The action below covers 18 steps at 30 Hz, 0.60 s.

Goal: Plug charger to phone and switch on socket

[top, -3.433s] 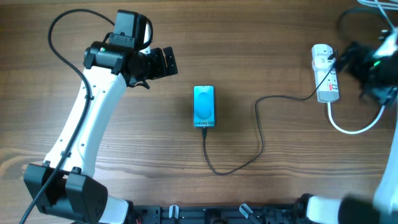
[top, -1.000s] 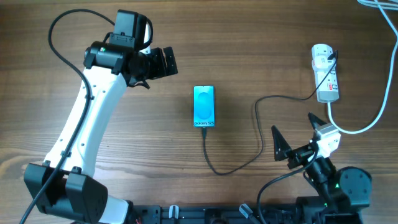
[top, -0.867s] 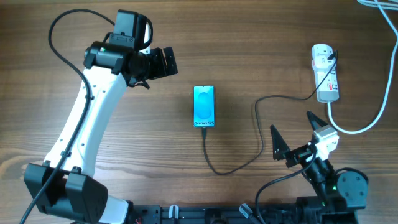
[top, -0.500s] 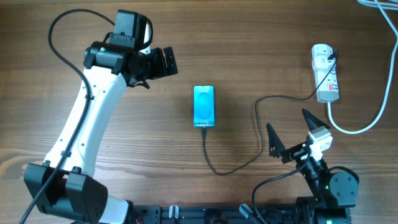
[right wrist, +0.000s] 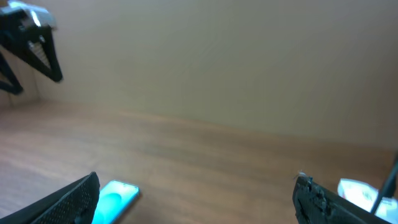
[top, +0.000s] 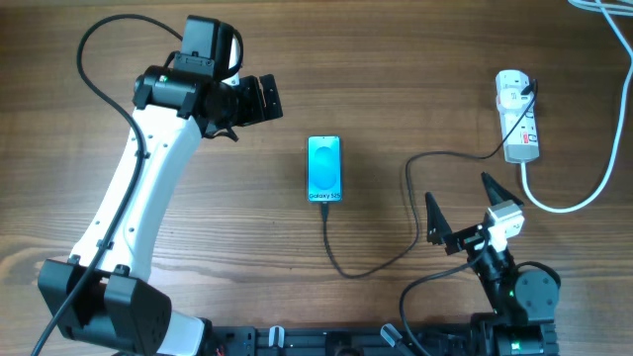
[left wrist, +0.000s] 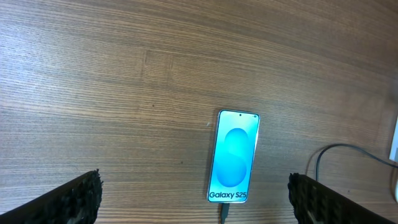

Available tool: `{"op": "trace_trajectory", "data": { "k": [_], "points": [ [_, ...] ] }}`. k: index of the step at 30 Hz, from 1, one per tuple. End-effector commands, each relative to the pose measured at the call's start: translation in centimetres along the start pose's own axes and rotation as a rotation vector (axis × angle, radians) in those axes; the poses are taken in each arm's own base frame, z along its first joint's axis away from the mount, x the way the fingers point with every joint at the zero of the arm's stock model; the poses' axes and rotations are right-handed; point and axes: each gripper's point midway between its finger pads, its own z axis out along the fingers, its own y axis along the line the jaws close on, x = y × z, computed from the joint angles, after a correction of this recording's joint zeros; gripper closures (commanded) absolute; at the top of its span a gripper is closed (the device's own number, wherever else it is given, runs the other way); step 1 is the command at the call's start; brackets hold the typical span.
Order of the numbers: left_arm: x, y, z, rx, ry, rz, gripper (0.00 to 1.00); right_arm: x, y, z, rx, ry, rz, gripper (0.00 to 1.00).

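**Both claws spread and empty; charger tip at the phone, strip at far right**

- The phone (top: 324,169) lies flat at centre frame in the overhead view. It's a slim rounded rectangle with a glossy cyan screen, a pale rim, and dark "Galaxy S25" lettering at its lower end.
- The charger (top: 455,153) is a thin black cable. In the left wrist view its connector tip (left wrist: 224,212) meets the phone's lower short edge. From there we see it loop down, right and up, then run across to the socket (top: 518,117).
- The socket is a white oblong plastic strip at upper right, with a plug adapter at its top end and small red marks along the body. We cannot tell the switch position.
- A thicker white cord (top: 569,206) curves off the strip's lower end towards the right edge.
- The left gripper (top: 269,99) is at upper left of the phone, jaws spread wide, nothing between them. Its dark fingers (left wrist: 74,196) look serrated along the edges.
- The right gripper (top: 455,186) is at lower right, near the cable's vertical run. Its pointed black fingers are splayed apart and it holds nothing.
- The table (top: 247,247) is matte brown wood with a fine horizontal grain.
- The right wrist view is blurred. We make out a cyan sliver of phone at lower left, a white smear of strip at lower right and the left gripper's black fingers at upper left.
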Motion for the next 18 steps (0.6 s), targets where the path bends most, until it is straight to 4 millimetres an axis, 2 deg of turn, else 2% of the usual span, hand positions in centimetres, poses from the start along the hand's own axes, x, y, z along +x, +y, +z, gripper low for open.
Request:
{"op": "trace_trajectory", "data": {
  "k": [1,6,18],
  "points": [
    [0.0,0.1,0.1,-0.010,0.000,-0.012,0.00,0.9,-0.9,-0.1,0.055,0.034,-0.003,0.01],
    [0.0,0.1,0.1,-0.010,0.000,-0.012,0.00,1.1,-2.0,-0.2,0.119,0.042,0.001,0.00],
    [0.0,0.1,0.1,-0.010,0.000,-0.012,0.00,1.2,-2.5,-0.3,0.149,0.047,0.001,0.00]
  ]
}}
